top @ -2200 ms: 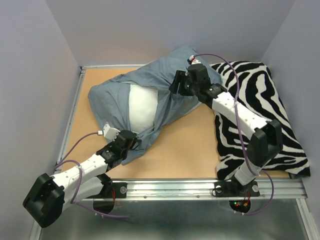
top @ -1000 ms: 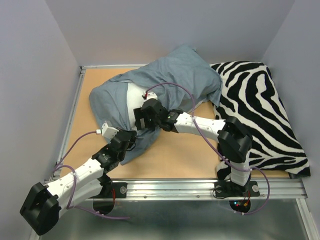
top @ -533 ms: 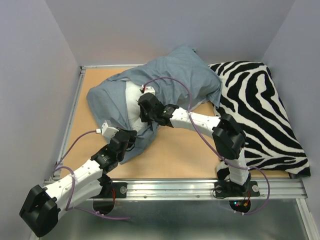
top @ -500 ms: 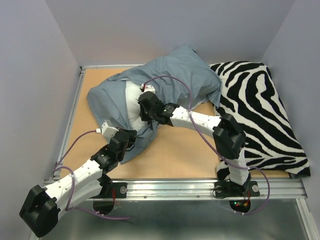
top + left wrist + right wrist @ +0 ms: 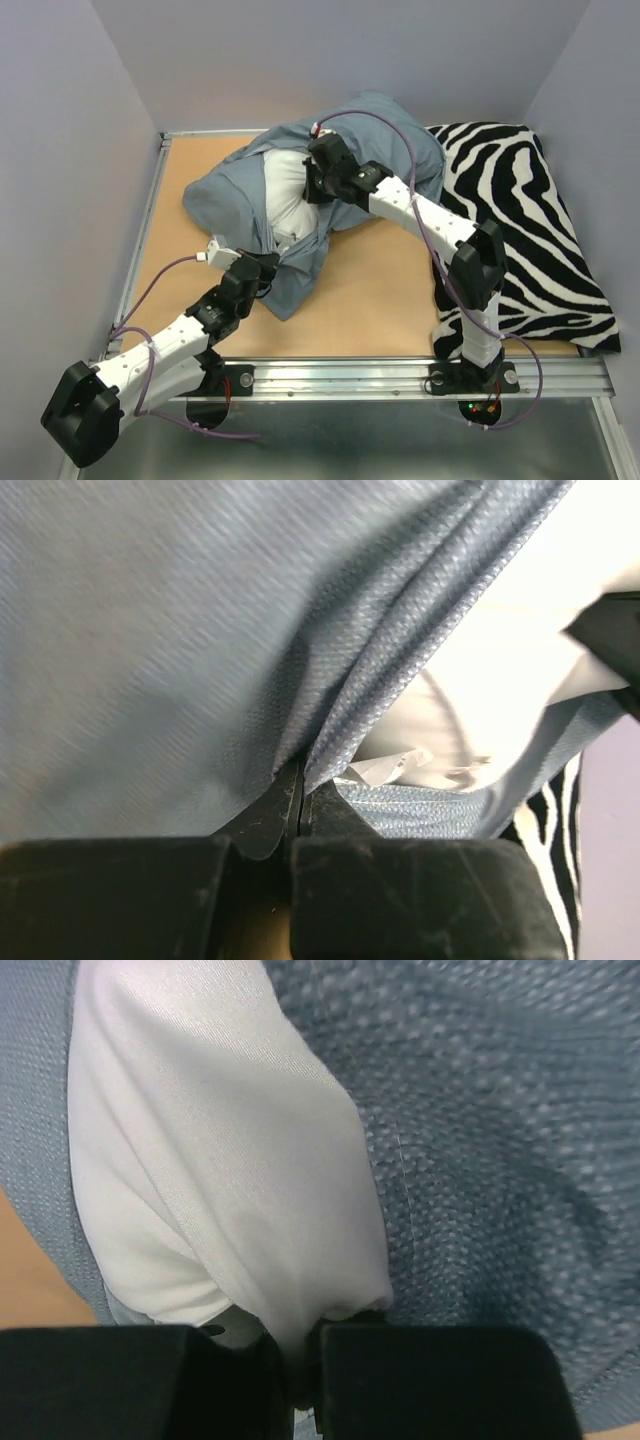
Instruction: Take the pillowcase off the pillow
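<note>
The blue-grey pillowcase (image 5: 225, 195) lies bunched over the white pillow (image 5: 285, 195) at the back of the table. A white patch of the pillow shows through the case's opening. My right gripper (image 5: 312, 190) is over that patch. In the right wrist view it (image 5: 300, 1365) is shut on a pinch of the pillow (image 5: 220, 1160), with the pillowcase (image 5: 500, 1160) beside it. My left gripper (image 5: 265, 265) is at the case's near hem. In the left wrist view it (image 5: 300, 785) is shut on a fold of the pillowcase (image 5: 150, 630), with the pillow (image 5: 500, 680) beyond.
A black-and-white zebra-print cushion (image 5: 530, 200) fills the right side of the table, under the right arm's elbow. Bare wooden tabletop (image 5: 370, 290) shows in the middle and at the left. A metal rail (image 5: 400, 375) runs along the near edge. Grey walls close in the sides and back.
My right gripper has shut on the white pillow and drawn it toward the back of the table. More pillow now shows. The left gripper keeps its hold on the hem.
</note>
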Controlling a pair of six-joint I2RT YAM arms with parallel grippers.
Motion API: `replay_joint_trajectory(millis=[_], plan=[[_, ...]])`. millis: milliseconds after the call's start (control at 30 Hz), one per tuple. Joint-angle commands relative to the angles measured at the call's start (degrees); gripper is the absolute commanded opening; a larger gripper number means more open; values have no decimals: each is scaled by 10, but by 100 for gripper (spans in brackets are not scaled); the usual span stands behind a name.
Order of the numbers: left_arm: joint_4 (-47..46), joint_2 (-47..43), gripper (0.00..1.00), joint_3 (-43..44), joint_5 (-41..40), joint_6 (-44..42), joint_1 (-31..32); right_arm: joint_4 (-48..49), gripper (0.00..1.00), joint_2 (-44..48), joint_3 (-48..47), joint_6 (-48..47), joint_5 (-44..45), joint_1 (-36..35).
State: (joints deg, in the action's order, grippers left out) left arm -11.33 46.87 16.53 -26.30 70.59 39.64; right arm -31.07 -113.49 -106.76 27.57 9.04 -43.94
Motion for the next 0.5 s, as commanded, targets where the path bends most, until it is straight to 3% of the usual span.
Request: replay_joint_trajectory(millis=[0,467], plan=[[65,16,0,-19,19,-4,4,115,0,64,-134,-22,104,76],[-26,155,0,-43,26,3,25,73,1,49,-253,-48,101,86]])
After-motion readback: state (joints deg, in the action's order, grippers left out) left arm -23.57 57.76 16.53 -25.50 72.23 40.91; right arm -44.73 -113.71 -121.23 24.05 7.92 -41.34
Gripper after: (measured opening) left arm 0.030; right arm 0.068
